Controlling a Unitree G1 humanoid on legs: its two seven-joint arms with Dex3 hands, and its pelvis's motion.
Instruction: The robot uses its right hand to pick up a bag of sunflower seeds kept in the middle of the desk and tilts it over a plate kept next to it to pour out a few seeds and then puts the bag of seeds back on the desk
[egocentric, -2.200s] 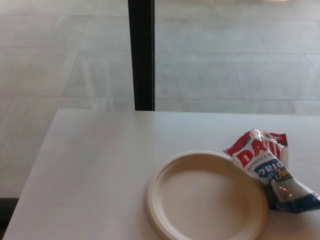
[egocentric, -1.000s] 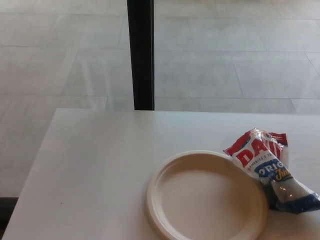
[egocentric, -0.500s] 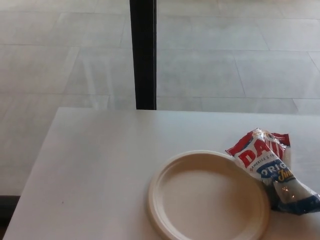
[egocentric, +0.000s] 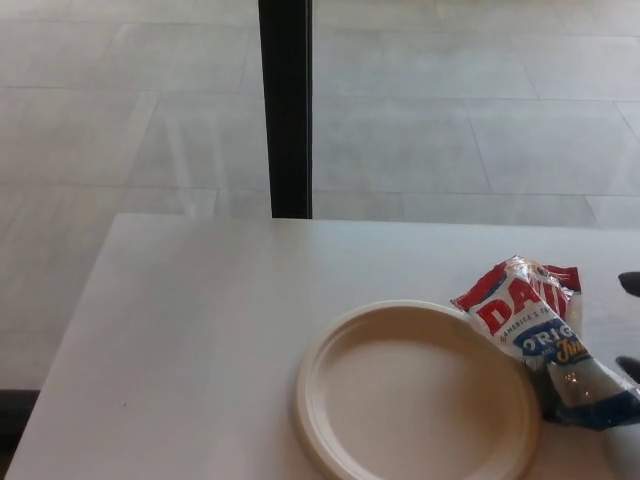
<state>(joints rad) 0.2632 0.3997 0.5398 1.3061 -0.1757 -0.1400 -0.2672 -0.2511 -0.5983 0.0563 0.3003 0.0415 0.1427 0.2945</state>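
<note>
1. A white desk (egocentric: 200, 300) fills the lower part of the head view, its far edge running across the middle of the picture.
2. A round, cream-coloured plate (egocentric: 330, 400) sits near the desk's near edge, toward the right side. Nothing lies on it, and its near rim is cut off by the bottom of the picture.
3. The bag of sunflower seeds (egocentric: 535, 325) lies on its side on the desk close to the right edge, touching the plate's right rim and slightly overlapping it.
4. The bag is crinkled and glossy. Its far end is mostly white with large red letters, the middle carries a blue band with white and yellow print, and the near end is clear plastic with a dark blue tip.
5. Two small dark tips of the right hand (egocentric: 630, 283) show at the picture's right edge, just beside the bag; whether its fingers are spread or clenched cannot be told.
6. The left hand does not show.
</note>
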